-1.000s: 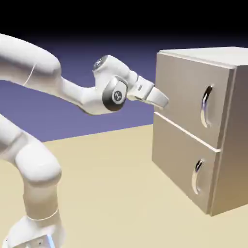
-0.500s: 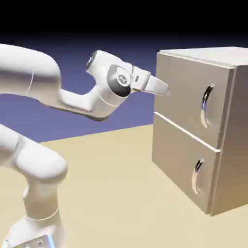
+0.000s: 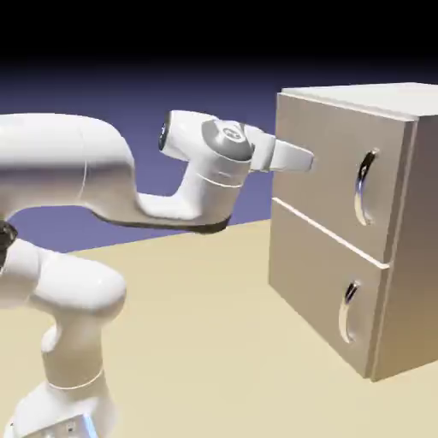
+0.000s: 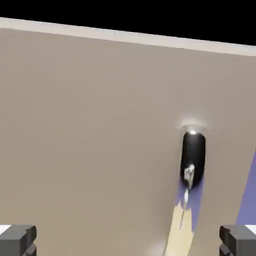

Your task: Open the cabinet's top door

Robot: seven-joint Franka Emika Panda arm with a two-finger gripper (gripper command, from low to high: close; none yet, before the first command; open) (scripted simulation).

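From the left of the exterior view the white arm [image 3: 103,180] reaches across to mid-frame, its gripper [image 3: 299,159] spread wide and empty, just before the top door [image 3: 338,175]. The cabinet [image 3: 359,222] fills the right side. The door's silver handle [image 3: 366,186] sits right of the fingers, untouched.

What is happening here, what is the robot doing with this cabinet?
A white robot arm reaches toward the beige-grey cabinet to open its top door. The door looks shut. The fingers stand wide open, holding nothing, and face the door panel. In the hand view, the door's silver handle sits right of the middle, not yet between the fingers.
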